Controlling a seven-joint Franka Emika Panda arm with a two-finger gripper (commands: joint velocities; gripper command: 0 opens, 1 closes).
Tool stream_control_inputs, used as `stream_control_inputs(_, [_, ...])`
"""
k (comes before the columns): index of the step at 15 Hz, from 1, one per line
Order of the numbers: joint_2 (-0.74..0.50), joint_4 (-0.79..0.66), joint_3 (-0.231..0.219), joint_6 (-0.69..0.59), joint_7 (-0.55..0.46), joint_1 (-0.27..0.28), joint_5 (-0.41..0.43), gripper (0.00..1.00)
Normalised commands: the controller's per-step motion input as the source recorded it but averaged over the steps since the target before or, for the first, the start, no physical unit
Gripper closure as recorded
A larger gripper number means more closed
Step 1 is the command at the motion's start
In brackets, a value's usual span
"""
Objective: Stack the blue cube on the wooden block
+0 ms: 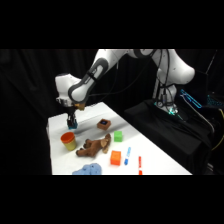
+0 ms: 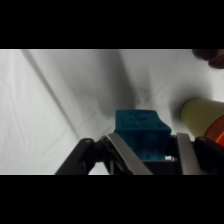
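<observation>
Nearest the camera in the side view, a blue soft toy point(image 1: 88, 170) lies at the front edge of the white table point(image 1: 160, 160); just behind it, to the right, an orange cube point(image 1: 116, 158) sits beside a blue marker point(image 1: 127, 156) and a red marker point(image 1: 139, 164); a brown plush animal point(image 1: 94, 146) sprawls in the middle, with a yellow cup with an orange rim point(image 1: 68, 141) to its left; a green cube point(image 1: 118, 136) stands a little further back.

Beyond those, the wooden block point(image 1: 104, 124) rests flat on the table, low and tan-brown, with a dark square mark on its top face; nothing sits on it.

To the left of it, at the far left part of the table, the gripper point(image 1: 71, 125) comes down from the white arm point(image 1: 105, 62); it is closed on the blue cube point(image 2: 141, 135), which is well apart from the wooden block and near the cup; whether the cube touches the table I cannot tell.

In the wrist view the cube is teal-blue with a faintly textured top face and sharp edges; it sits squarely between the two metal fingers point(image 2: 125, 157), one against each side; the cup lies at the right edge of that view, just beside the cube.
</observation>
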Motion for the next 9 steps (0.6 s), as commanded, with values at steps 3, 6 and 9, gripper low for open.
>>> stream_control_inputs(3, [-0.77,-0.83,-0.02,-0.05,-0.16,0.02,0.099,0.77])
stream_control_inputs(6, [-0.79,-0.88,-0.037,0.01,-0.19,0.031,0.111,0.77])
stream_control_inputs(9, [-0.72,-0.82,-0.067,0.03,-0.17,0.066,0.108,0.77])
